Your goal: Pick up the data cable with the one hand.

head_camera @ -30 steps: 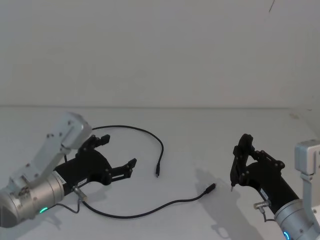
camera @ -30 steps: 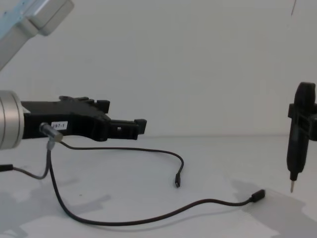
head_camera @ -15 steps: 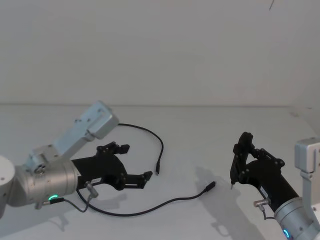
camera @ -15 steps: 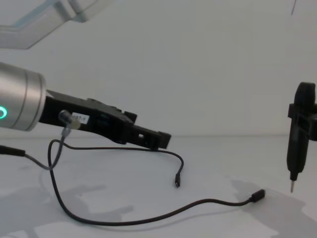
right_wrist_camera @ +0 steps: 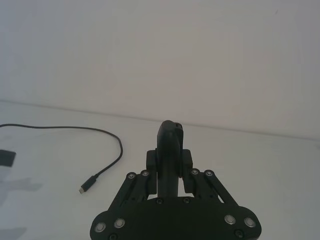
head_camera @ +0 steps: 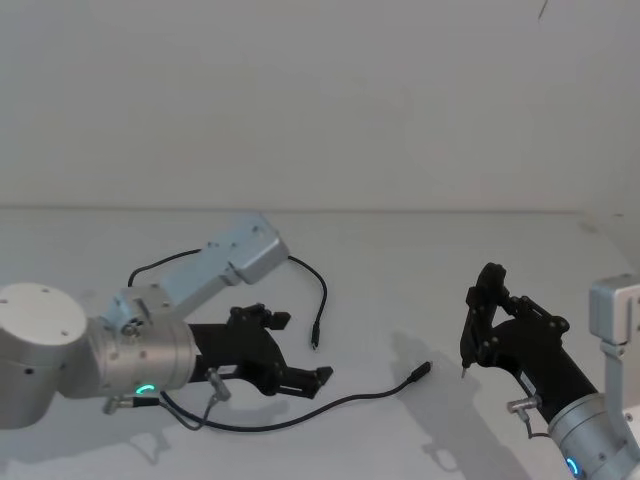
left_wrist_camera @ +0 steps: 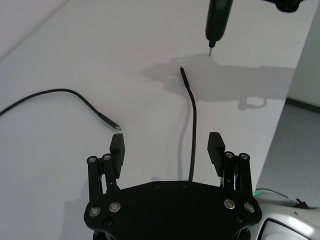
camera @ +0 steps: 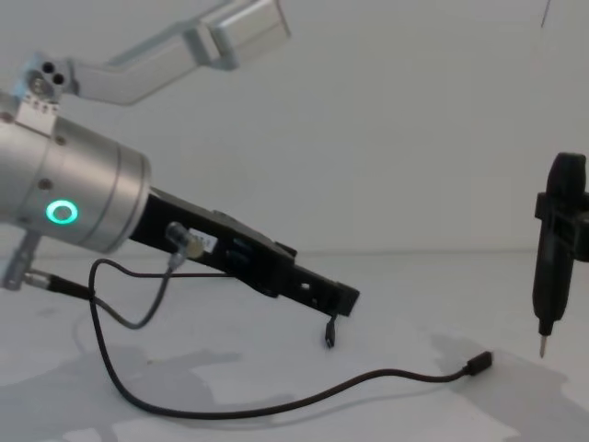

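One data cable (head_camera: 340, 403) lies loose on the white table (head_camera: 420, 250), its right plug (head_camera: 420, 375) toward my right arm, its middle plug (head_camera: 314, 343) nearer centre, the cord between them sweeping in a wide loop beneath the left arm. Left gripper (head_camera: 300, 347) hangs low over that cord, both fingers spread wide with nothing in them; on the left wrist camera I see the cord running on between the two fingertips. Right gripper (head_camera: 487, 305) sits well apart on the right, clamped on a slim pointed black tool (head_camera: 468, 340) whose tip points down near the right plug.
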You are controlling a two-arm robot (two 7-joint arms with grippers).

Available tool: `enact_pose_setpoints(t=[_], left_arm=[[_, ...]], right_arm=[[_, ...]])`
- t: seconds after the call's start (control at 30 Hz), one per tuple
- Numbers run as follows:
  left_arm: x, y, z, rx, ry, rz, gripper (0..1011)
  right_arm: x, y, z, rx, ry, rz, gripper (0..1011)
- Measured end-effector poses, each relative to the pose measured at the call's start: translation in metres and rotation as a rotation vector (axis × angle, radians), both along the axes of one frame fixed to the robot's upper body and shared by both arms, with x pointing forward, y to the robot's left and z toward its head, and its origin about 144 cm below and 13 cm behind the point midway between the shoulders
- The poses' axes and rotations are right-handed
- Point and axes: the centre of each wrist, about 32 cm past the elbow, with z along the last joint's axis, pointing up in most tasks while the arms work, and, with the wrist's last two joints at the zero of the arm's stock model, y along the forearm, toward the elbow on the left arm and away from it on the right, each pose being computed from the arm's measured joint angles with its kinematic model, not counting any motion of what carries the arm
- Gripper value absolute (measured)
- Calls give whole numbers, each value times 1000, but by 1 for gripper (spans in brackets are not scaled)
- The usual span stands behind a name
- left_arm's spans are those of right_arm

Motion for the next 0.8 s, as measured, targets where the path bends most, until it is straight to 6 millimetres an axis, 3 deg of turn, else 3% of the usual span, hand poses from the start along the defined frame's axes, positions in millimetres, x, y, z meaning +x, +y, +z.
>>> enact_pose_setpoints(t=[0.8], left_arm=[[21, -44, -16, 60, 106, -54, 1001]], right_arm=[[0, 0, 0, 0, 0, 0, 279]])
